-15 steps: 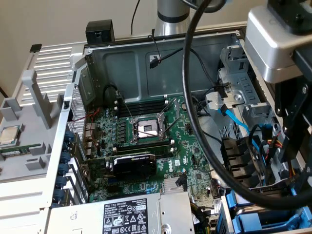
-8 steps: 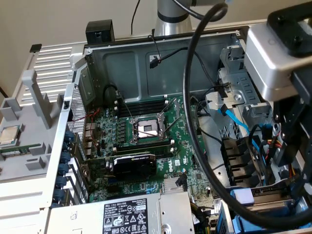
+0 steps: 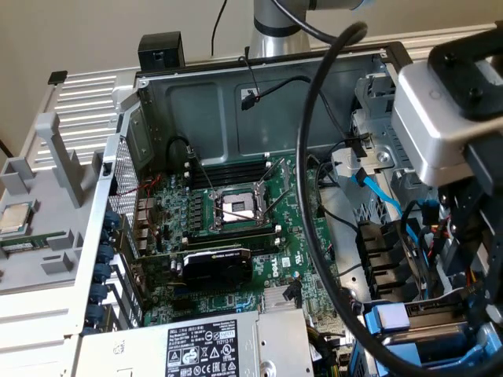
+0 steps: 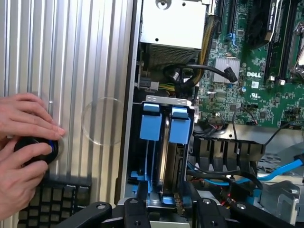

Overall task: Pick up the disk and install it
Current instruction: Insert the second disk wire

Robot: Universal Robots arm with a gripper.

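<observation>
Gripper (image 4: 167, 205): right down at the near end of the drive bay, over the blue carrier ends. We honestly can't tell if it's clamped on something or let go.
Disk (image 4: 167, 156): standing on edge in the bay, silver side showing, with its connector end nearest the gripper.
Other blue carrier (image 4: 150, 142): just beside the disk in the next slot. Barely any gap between the two.
Bay edges: one side runs hard up against the case rail (image 4: 130, 95). The other side meets a black plastic bracket (image 4: 232, 137) with blue cables (image 4: 285, 168) and black ones packed under it, so we see no real side room.
Hands (image 4: 23, 121): a person's two hands rest on the ribbed silver panel (image 4: 80, 57) outside the case, around a round black knob (image 4: 35, 148), well apart from the bay.
Cable bundle (image 4: 190, 76): crowds the far end of the bay, between the carrier tabs and a silver box (image 4: 171, 23).
Black hose (image 3: 314, 196): in the exterior view it loops across the middle of the open case.
Motherboard (image 3: 306, 259): the most open stretch, lying flat with the CPU socket (image 3: 238, 208) bare.
Power-supply box (image 3: 212, 345): fills the near edge of the case in the exterior view.
Back wall (image 3: 204, 102): upright and bare apart from one dangling plug.
</observation>
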